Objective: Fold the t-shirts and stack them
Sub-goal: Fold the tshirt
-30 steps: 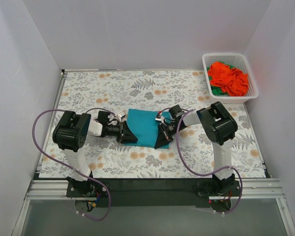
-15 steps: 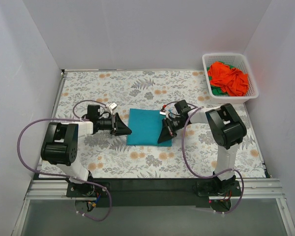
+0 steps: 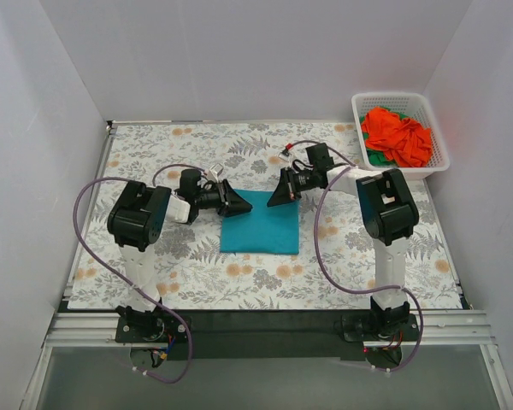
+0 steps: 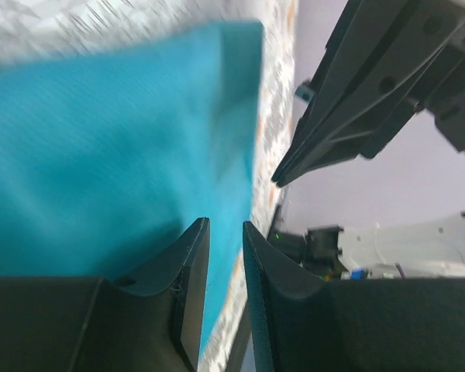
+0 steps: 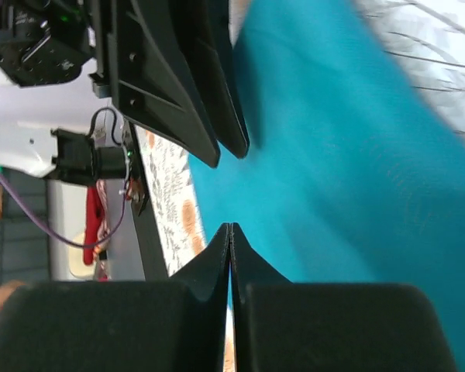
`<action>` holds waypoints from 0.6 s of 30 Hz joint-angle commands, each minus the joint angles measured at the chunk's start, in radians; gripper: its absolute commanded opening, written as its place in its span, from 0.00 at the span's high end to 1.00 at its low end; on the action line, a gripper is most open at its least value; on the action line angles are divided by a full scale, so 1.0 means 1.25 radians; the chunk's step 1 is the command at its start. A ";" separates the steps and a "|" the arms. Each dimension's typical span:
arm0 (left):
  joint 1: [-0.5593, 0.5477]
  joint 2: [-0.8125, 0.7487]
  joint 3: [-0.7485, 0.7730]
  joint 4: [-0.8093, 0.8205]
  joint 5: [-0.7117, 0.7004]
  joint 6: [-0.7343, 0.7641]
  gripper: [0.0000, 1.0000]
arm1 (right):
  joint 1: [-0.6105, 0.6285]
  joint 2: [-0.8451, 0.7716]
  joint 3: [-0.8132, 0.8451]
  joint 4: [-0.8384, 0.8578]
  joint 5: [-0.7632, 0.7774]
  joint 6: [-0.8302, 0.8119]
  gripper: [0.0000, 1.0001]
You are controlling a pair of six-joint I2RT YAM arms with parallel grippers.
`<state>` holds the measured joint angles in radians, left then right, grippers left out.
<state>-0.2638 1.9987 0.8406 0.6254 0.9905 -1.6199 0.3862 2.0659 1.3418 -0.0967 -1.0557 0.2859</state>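
Observation:
A teal-blue t-shirt point(image 3: 261, 229) lies folded into a flat rectangle on the floral mat, apart from both grippers. My left gripper point(image 3: 244, 207) hovers at its far left corner, jaws a little open with nothing between them point(image 4: 225, 225); the teal cloth point(image 4: 101, 155) lies below. My right gripper point(image 3: 272, 202) is at the far right corner, shut and empty point(image 5: 230, 226), over the teal cloth point(image 5: 356, 155). The two grippers point at each other, tips close. Orange-red t-shirts point(image 3: 399, 137) are piled in the basket, a green one point(image 3: 377, 158) showing under them.
The white lattice basket point(image 3: 357, 107) stands at the far right corner of the mat. White walls close in the back and both sides. Purple cables loop beside each arm. The floral mat point(image 3: 154, 154) covers the table.
Both grippers have moved from the near part of the teal shirt to its far edge, and now face each other. The shirt has stayed flat in place.

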 commanded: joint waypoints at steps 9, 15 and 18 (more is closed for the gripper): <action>0.074 0.096 0.042 0.078 -0.133 -0.034 0.77 | -0.077 0.122 -0.036 0.131 0.047 -0.006 0.99; 0.120 0.088 -0.026 0.072 -0.138 -0.015 0.78 | -0.109 0.114 -0.081 0.129 0.054 -0.041 0.99; 0.132 0.060 -0.048 0.067 -0.118 0.006 0.78 | -0.111 0.099 -0.079 0.120 0.012 -0.041 0.99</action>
<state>-0.1162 2.1120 0.8280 0.7471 0.8616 -1.6630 0.2672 2.2166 1.2652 0.0677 -1.0637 0.2974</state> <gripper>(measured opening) 0.224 0.019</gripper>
